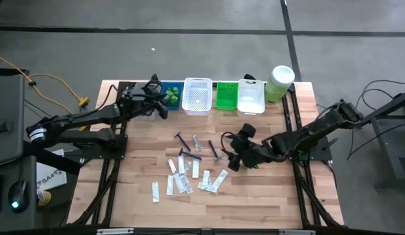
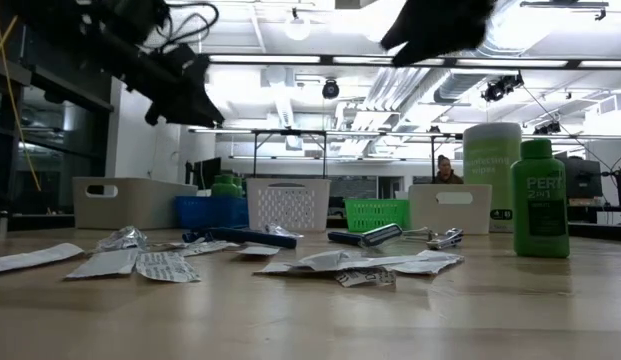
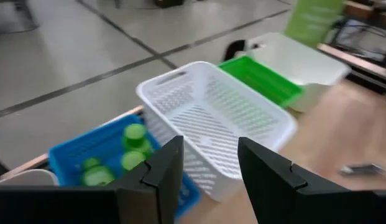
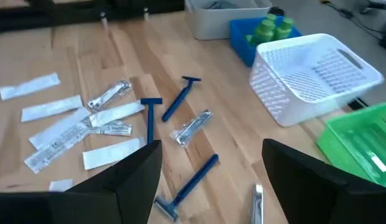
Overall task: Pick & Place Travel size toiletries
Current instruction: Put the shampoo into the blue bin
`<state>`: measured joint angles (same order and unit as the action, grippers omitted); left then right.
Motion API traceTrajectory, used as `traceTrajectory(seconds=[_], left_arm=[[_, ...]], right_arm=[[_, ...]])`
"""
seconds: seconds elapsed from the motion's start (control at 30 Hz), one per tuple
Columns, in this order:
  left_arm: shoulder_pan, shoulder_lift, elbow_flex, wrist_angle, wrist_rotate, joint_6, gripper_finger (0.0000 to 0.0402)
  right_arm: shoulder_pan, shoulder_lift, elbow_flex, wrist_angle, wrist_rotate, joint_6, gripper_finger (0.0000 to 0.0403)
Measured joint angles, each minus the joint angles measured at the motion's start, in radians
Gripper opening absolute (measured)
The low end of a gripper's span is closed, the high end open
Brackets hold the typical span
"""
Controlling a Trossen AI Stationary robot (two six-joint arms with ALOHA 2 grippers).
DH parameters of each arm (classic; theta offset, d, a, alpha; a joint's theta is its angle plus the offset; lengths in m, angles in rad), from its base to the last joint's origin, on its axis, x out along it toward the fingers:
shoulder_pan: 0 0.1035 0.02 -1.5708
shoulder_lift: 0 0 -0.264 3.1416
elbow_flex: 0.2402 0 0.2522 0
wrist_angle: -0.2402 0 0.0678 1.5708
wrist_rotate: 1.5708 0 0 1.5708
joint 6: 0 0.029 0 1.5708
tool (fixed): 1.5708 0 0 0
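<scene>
right gripper (image 4: 211,180) hangs open over razors (image 4: 180,96); left gripper (image 1: 160,98) above baskets (image 1: 197,95).

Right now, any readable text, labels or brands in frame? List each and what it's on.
"PERT": green bottle, low view; smaller print under it blurred.
Pale-green canister: white lettering, too blurred to read.
White sachets: printed lines, too small to read.
Paper beside the table: dark print, not legible.
Nothing else readable.
</scene>
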<state>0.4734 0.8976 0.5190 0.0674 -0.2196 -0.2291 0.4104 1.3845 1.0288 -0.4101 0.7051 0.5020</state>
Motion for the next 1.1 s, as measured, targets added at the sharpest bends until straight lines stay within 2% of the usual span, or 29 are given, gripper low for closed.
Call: traceTrajectory(seconds=[0.23,0.4,0.6,0.7,0.9,1.1], left_arm=[[-0.173,-0.111,0.0,-0.113,-0.031,-0.04,0.0154],[-0.343,-0.147,-0.001,-0.22,-0.085,-0.098,0.0154],[-0.569,-0.156,-0.001,-0.236,-0.212,-0.145,0.0154],[-0.664,-0.155,-0.001,-0.235,-0.271,-0.172,0.0154],[-0.817,-0.147,-0.001,-0.236,-0.418,-0.197,0.0154],[-0.9,-0.133,-0.001,-0.238,-0.457,-0.214,0.0154]], right_arm=[[0.128,-0.032,0.001,-0.231,0.145,0.241,0.027],[0.267,-0.032,-0.016,-0.42,0.142,0.537,0.027],[0.444,-0.031,-0.039,-0.578,0.183,0.868,0.027],[0.501,-0.028,-0.048,-0.575,0.14,0.947,0.027],[0.533,0.019,-0.098,-0.546,0.083,1.036,0.027],[0.532,0.089,-0.23,-0.33,0.045,1.046,0.027]])
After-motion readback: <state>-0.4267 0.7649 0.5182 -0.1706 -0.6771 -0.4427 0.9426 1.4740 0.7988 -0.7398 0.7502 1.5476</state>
